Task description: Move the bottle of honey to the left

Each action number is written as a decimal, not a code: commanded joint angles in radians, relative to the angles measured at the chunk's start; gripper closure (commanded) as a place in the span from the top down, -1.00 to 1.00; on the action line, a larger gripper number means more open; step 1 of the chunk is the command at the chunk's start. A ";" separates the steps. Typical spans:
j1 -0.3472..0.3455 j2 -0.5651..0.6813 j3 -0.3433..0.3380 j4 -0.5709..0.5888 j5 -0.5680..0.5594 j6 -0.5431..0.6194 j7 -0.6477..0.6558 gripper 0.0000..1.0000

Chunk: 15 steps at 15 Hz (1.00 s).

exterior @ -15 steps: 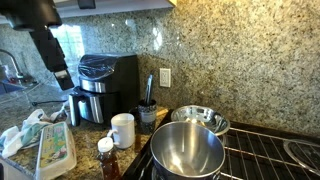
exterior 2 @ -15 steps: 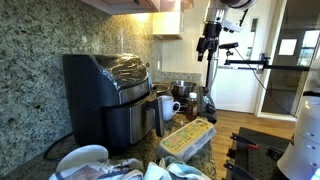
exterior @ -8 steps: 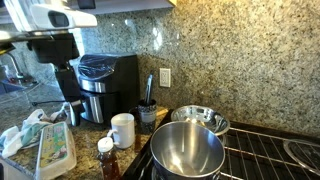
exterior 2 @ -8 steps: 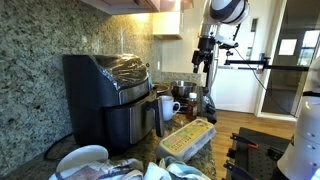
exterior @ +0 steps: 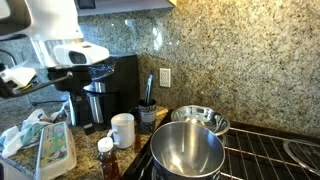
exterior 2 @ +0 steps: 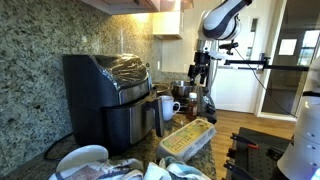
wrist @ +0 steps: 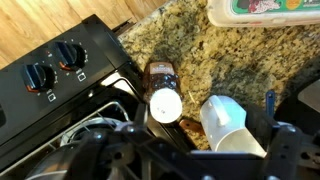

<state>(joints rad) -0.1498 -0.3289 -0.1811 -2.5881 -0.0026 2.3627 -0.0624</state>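
Over the last second my arm has swung down from up near the cabinets, and my claw point(exterior 2: 200, 74) now hangs lower, above the near end of the table point(wrist: 222, 58). Its fingers are spread and hold nothing. In the wrist view they are only dark blurs along the bottom edge, one to each side.

Straight below me in that view stands the bottle of honey point(wrist: 163, 88), upright, its pale cap facing the camera and its dark amber body showing behind it. I am above it and not touching it. It rests on the granite table right at the edge of the black stove, whose two knobs point(wrist: 55, 66) sit at the left of the picture. Just beside the bottle, on its other side, is the white mug point(wrist: 226, 124), seen from above. I cannot tell whether the two touch.

In an exterior view the bottle point(exterior: 106, 157) stands in front of the mug point(exterior: 123, 130), between the clear-lidded plastic carton point(exterior: 55, 150) and the large steel pot point(exterior: 187, 150). A smaller steel bowl point(exterior: 201, 119) sits behind the pot. Further back, against the speckled stone wall, are a dark holder with utensils point(exterior: 147, 114) and a black air fryer point(exterior: 108, 82) with its top wrapped in plastic film.
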 commanded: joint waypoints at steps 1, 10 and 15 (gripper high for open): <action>-0.011 0.035 0.003 -0.017 -0.001 0.058 0.010 1.00; -0.024 0.086 0.006 -0.074 -0.009 0.182 0.031 1.00; -0.023 0.096 0.007 -0.136 -0.003 0.333 0.031 1.00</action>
<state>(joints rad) -0.1647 -0.2312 -0.1809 -2.6839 -0.0042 2.6063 -0.0531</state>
